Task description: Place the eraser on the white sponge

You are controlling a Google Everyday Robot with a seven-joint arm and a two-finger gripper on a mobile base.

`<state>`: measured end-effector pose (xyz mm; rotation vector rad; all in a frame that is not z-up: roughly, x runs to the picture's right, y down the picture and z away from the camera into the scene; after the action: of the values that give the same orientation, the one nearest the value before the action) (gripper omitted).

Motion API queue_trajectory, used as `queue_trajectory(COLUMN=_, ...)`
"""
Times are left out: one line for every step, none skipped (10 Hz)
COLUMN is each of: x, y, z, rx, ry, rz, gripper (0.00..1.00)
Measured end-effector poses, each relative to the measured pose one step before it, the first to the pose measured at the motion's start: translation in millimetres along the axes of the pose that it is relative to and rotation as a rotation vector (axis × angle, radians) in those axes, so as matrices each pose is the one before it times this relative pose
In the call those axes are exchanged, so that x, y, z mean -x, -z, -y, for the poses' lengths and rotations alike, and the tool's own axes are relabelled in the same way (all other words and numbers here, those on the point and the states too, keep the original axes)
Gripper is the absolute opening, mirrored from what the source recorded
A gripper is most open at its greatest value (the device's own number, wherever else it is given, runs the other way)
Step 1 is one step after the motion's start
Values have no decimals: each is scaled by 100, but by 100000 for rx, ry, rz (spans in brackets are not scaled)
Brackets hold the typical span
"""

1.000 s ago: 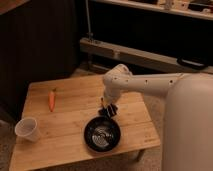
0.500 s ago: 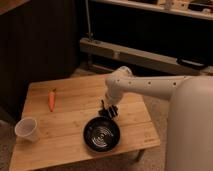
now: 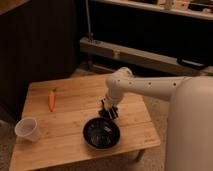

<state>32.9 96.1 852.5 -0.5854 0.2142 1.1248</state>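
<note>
My gripper [image 3: 109, 111] hangs from the white arm [image 3: 145, 85] over the middle of the wooden table [image 3: 75, 90]. It sits low, just behind the far rim of the round black pan [image 3: 101, 133]. The gripper is a dark shape against the wood. I cannot make out the eraser as a separate thing; it may be at or under the gripper. The white sponge does not show anywhere on the table; it may be hidden behind the gripper or the arm.
An orange carrot [image 3: 51, 99] lies at the table's left. A white paper cup [image 3: 27, 129] stands at the front left corner. A dark wall and a low shelf stand behind the table. My white body fills the right side.
The arm's wrist has shifted slightly right and down. The gripper stays at the pan's far rim. Carrot and cup have not moved, but the pan has tilted.
</note>
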Motion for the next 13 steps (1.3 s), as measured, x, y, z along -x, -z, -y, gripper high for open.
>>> queue_trajectory(x=15, y=18, z=-89, rx=-45, ry=400, rz=-44, gripper=65)
queue_trajectory(x=32, y=22, z=-121, rx=-58, ry=450, rz=-12, gripper=65)
queue_trajectory(x=16, y=16, z=-72, rx=-43, ry=303, rz=18, gripper=65)
queue_trajectory(x=2, y=29, z=-29, rx=-98, ry=174, rz=19, gripper=65)
queue_trajectory(x=-46, y=-30, z=-75, rx=-154, ry=330, rz=-246, gripper=65)
queue_trajectory(x=-94, y=17, z=-67, rx=-260, ry=277, rz=-574, gripper=65)
queue_trajectory(x=45, y=24, z=-32, rx=-259, ry=26, rz=31, gripper=65)
queue_trajectory(x=128, y=28, z=61, rx=-777, ry=292, rz=199, gripper=65)
queue_trajectory(x=-8, y=-16, z=-9, rx=-58, ry=-156, rz=-73, gripper=65)
queue_trajectory(x=-17, y=-3, z=54, rx=-96, ry=-10, rz=14, gripper=65)
queue_trajectory(x=28, y=0, z=-36, rx=28, ry=48, rz=21, gripper=65)
queue_trajectory(x=-19, y=-4, z=12, rx=10, ry=-43, rz=-28, gripper=65)
queue_trajectory(x=11, y=14, z=3, rx=4, ry=-12, rz=35, gripper=65)
